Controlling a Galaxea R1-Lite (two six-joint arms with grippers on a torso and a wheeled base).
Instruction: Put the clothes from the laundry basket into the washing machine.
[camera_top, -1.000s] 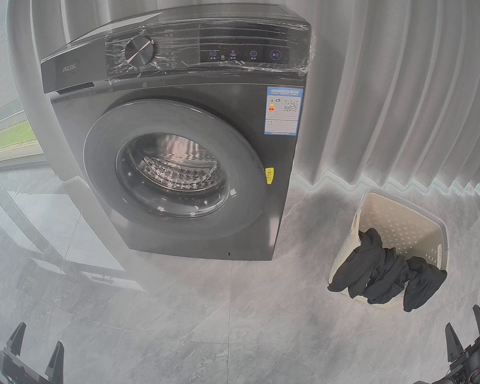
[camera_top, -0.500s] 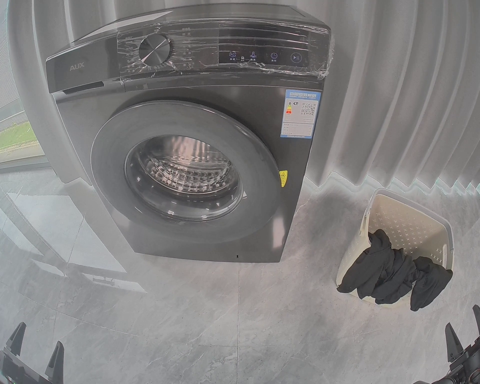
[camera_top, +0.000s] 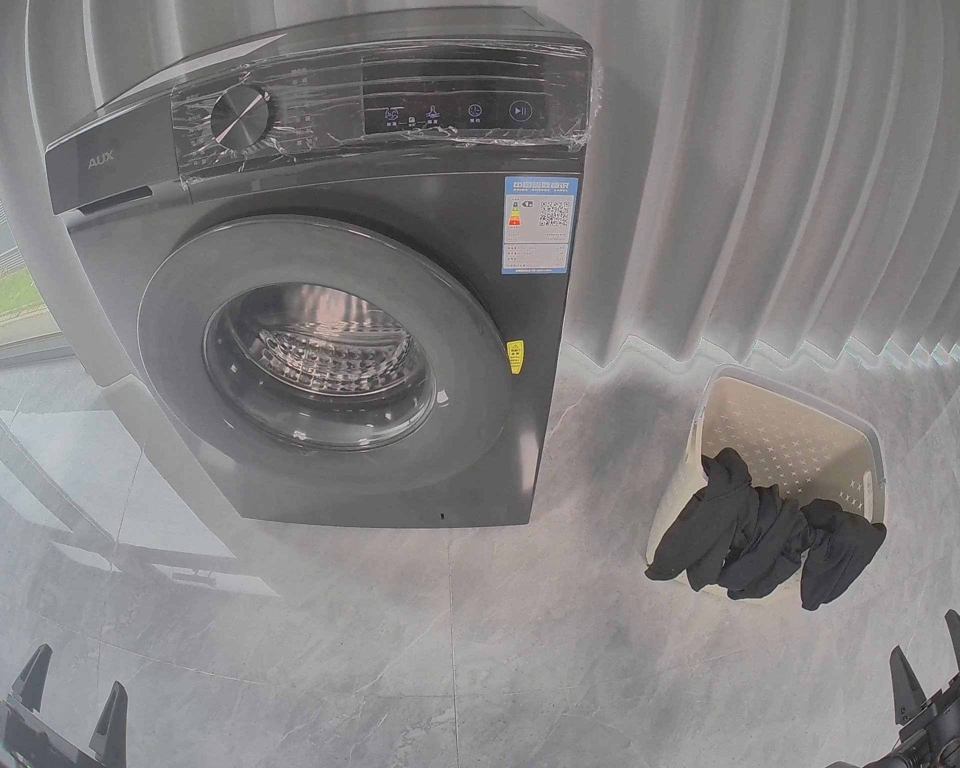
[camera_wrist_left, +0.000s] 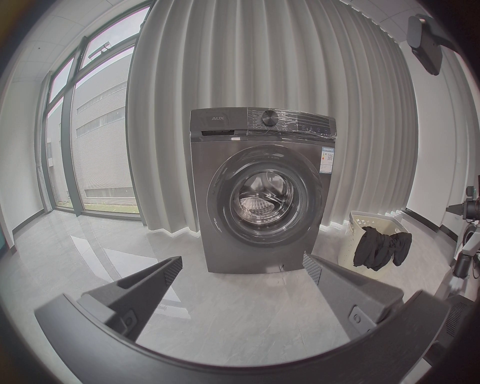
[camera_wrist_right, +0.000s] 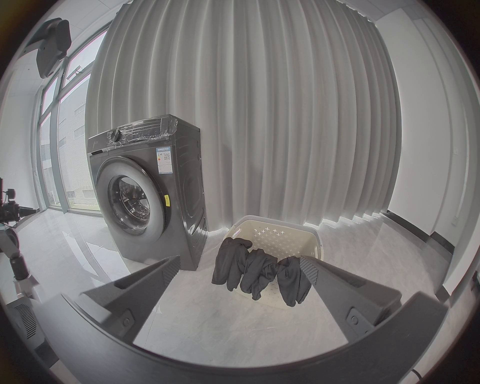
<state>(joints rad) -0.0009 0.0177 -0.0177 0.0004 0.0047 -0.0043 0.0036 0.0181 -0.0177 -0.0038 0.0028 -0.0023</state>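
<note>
Near left, low over the floor (camera_top: 450, 640): left hand (camera_top: 78, 675), released, holding nothing. Farther off, left of centre: washing machine (camera_top: 330, 190), round glass door (camera_top: 175, 330) seemingly shut, drum (camera_top: 320, 355) bare behind it. Right of the machine, near but apart: laundry basket (camera_top: 790, 440) on the floor, dark clothes (camera_top: 760, 530) draped over its near rim, partly hanging outside. Near right: right hand (camera_top: 927, 635), likewise released, well apart from the basket.

Probably best to open the door first, then pinch the clothes at the thick fold on the rim and lift clear of the basket wall without tipping it.

Labels: wordmark (camera_top: 100, 160) on the drawer panel, blue-headed rating sticker (camera_top: 540, 225), small yellow sticker (camera_top: 515, 356) by the door; none read off.
</note>
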